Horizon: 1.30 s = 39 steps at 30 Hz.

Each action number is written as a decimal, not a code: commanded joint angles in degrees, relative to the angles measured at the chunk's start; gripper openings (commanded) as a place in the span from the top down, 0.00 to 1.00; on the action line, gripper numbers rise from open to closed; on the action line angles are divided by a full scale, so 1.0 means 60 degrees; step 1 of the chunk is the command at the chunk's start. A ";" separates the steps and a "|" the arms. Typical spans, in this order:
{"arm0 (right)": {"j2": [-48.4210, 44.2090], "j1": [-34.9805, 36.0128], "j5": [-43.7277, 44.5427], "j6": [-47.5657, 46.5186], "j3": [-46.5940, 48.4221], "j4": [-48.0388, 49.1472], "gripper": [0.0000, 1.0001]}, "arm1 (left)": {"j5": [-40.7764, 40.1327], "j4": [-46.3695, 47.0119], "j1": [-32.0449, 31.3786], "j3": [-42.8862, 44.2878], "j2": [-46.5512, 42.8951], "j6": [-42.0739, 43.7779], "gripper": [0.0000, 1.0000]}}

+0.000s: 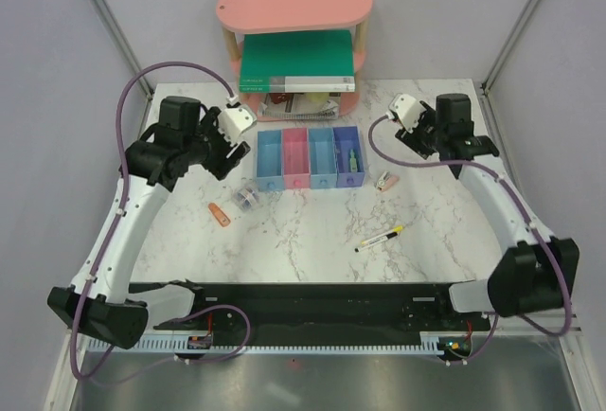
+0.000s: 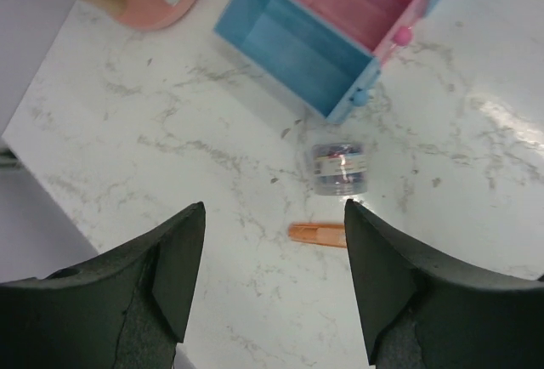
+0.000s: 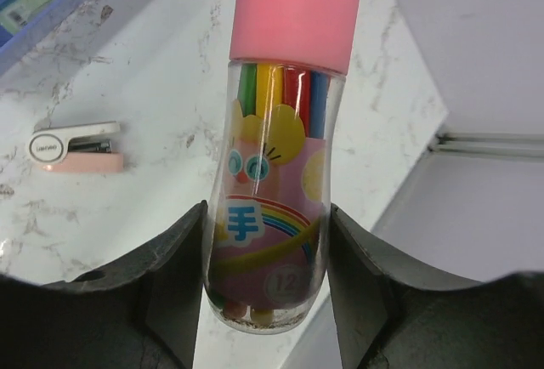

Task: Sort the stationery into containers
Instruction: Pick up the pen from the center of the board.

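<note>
The four joined bins (image 1: 310,157) stand at the back centre, coloured blue, pink, blue and purple-blue. A green piece (image 1: 350,158) lies in the purple-blue bin. My right gripper (image 3: 268,207) is shut on a clear pink-capped bottle of coloured sticks (image 3: 285,114); it hovers right of the bins (image 1: 423,141). A pale pink stapler (image 3: 76,150) lies on the table below it. My left gripper (image 2: 274,207) is open and empty, left of the bins (image 1: 225,157). The clear roll (image 2: 338,167) and the orange piece (image 2: 316,234) lie just ahead of it. A yellow-and-black pen (image 1: 379,238) lies at the front, right of centre.
A pink oval two-tier shelf (image 1: 294,8) stands behind the bins, with a green book (image 1: 294,61) and notebooks on its lower tier. The table's right edge (image 3: 408,173) is close under my right gripper. Purple cables loop from both arms.
</note>
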 commanded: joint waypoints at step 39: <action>-0.5038 0.7690 0.5459 -0.2170 -0.2419 0.1707 1.00 | 1.0090 0.1329 -0.1847 0.2053 0.3413 0.0531 0.03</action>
